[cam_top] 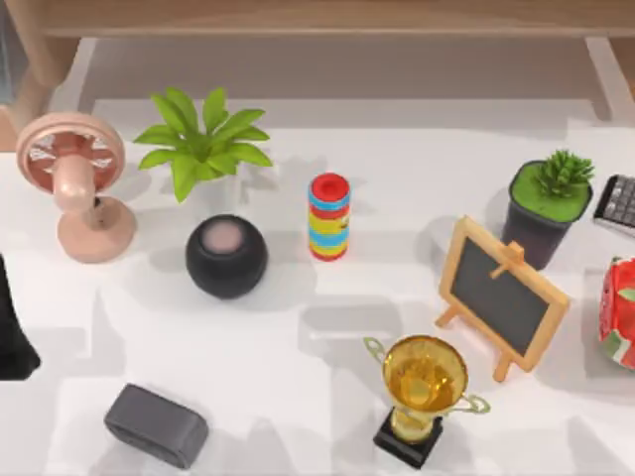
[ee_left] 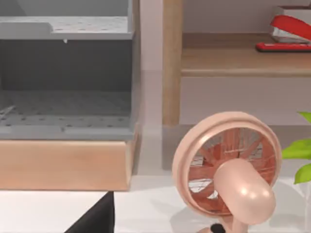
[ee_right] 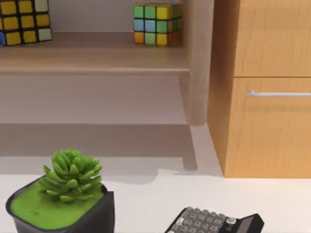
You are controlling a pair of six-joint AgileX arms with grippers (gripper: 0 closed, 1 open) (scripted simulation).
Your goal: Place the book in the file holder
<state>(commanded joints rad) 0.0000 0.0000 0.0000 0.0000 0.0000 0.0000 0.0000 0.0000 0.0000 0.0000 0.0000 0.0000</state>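
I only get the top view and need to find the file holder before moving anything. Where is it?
Observer: The left wrist view shows a grey perforated file holder on a wooden base, farther back than the pink fan.
Operator: Anything else back there?
Observer: A red stapler lies on the wooden shelf behind the fan.
Operator: And on my right side?
Observer: In the right wrist view, a colour cube sits on a ledge behind the potted plant.
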